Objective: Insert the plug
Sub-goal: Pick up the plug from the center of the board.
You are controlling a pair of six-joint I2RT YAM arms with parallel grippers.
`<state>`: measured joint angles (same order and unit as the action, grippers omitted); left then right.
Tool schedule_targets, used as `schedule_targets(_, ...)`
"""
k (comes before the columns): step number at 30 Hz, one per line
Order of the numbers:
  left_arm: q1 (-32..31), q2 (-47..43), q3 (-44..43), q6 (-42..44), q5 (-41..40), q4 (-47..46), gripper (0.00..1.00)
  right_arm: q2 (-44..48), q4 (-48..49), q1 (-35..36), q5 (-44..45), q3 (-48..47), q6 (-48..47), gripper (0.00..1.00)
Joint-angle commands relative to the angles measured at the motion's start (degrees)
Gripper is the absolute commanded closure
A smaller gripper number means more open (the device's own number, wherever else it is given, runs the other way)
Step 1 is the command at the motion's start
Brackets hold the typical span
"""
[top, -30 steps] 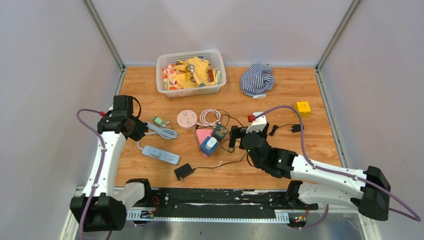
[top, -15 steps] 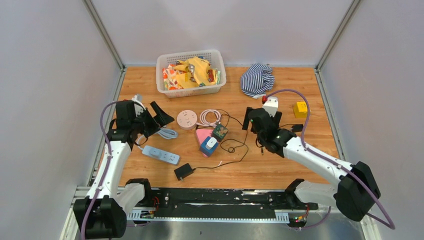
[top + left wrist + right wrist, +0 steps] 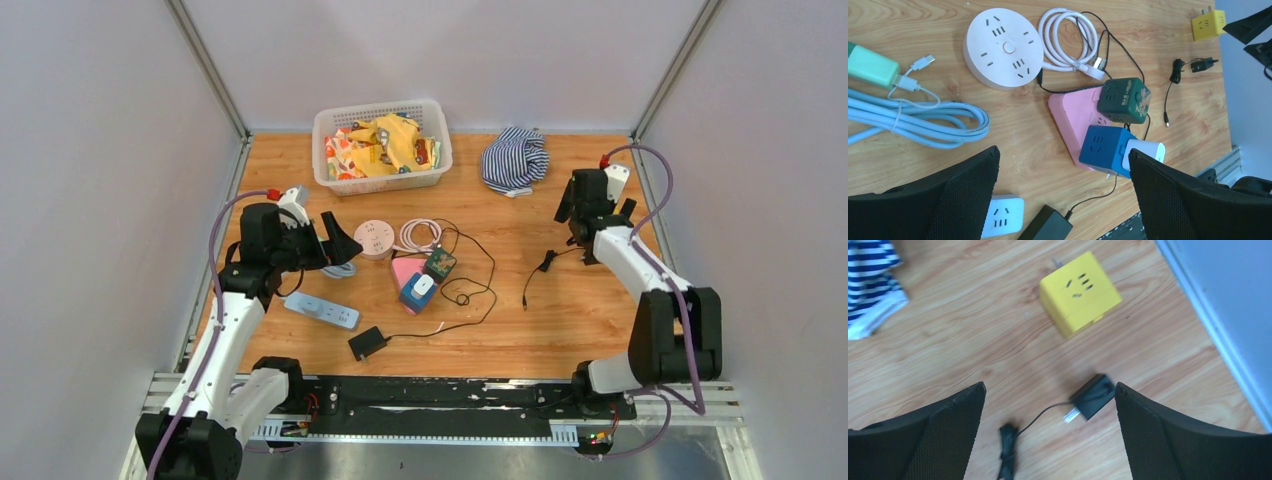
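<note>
While there's plenty of clutter on the bench (image 3: pixel 560 320), the only real container is the white basket (image 3: pixel 385 183) at the back. It's stuffed with a crumpled yellow cloth (image 3: pixel 392 137) and some colourful packets (image 3: pixel 345 155), and a striped cloth (image 3: pixel 514 158) lies loose to its right. The plug (image 3: pixel 1091 397), a small black one on a thin black cable, lies flat on the wood just beside the yellow cube socket (image 3: pixel 1080 293) near the right edge, and nothing is holding it. The right claw (image 3: pixel 1049 387) hangs over that spot with its fingers spread wide and nothing between them. The left claw (image 3: pixel 1064 150) is spread too and empty, hovering above the middle pile: a round white socket (image 3: pixel 1003 47), a coiled white cable (image 3: pixel 1069 37), a pink pad (image 3: pixel 1068 112) with a green cube (image 3: pixel 1124 100) and a blue cube (image 3: pixel 1103 146) sitting on it, a white adapter (image 3: pixel 1143 152) stuck in the blue one, and a light blue cord (image 3: pixel 918 122) off to the side. Compared with a second ago, the right arm was stretched across the middle by the blue cube and has since swung out to the far right corner. The left claw was pressed together over by the left edge and has now opened up and turned toward the pile.
</note>
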<state>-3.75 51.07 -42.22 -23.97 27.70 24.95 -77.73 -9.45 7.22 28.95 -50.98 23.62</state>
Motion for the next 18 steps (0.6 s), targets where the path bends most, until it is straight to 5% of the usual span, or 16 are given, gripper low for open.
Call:
schedule_targets(1, -0.37, -0.71, 0.78, 2.69, -1.85, 0.74, 0.0, -7.93, 1.45, -5.62, -2.23, -5.54, -13.68, 0.0)
schedule_targets(9, -0.38, -0.71, 0.53, 3.1, -2.21, 1.24, 0.0, -18.76, 7.91, -9.62, -9.76, -10.27, -32.5, 0.0)
schedule_targets(18, -0.45, -0.41, -0.06, 4.01, -2.31, 2.28, 0.0, -26.19, 3.55, -13.49, -15.02, -18.69, -40.06, 0.0)
